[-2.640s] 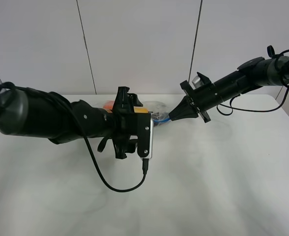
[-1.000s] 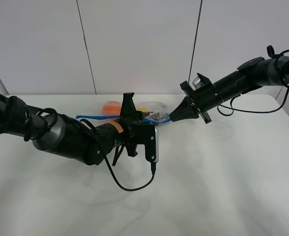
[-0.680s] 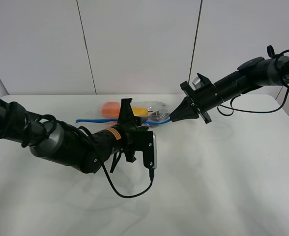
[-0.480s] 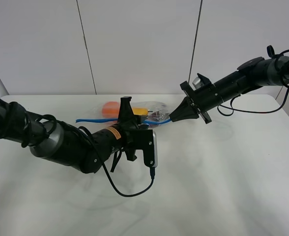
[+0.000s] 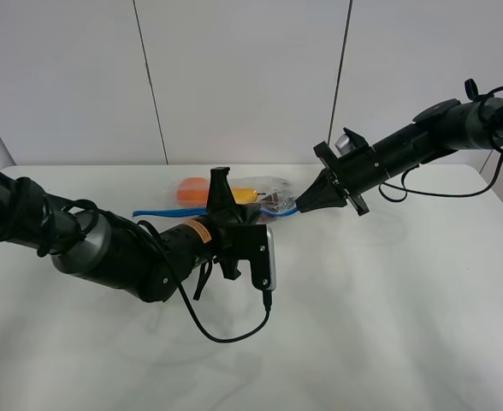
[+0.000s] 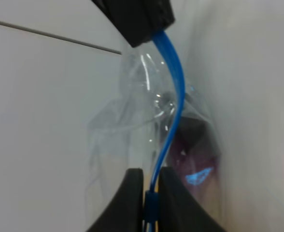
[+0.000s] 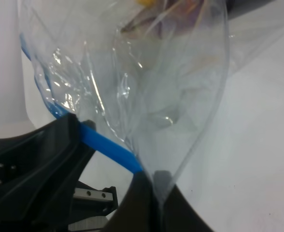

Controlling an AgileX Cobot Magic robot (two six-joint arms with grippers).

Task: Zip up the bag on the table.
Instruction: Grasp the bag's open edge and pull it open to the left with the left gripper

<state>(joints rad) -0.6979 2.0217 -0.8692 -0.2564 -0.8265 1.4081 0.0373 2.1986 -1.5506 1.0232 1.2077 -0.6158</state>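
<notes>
Closing since a moment ago, my left pincer (image 6: 150,195) now clamps the blue seal strip (image 6: 175,92) of the bag (image 6: 127,121), stretched just ahead to my right pincer (image 7: 151,182), shut on its corner; zipping can probably start.

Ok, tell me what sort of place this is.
Probably a robotics lab or test bench: a plain white table, a panelled wall behind it, and two black robot arms with trailing cables handling a clear bag.
</notes>
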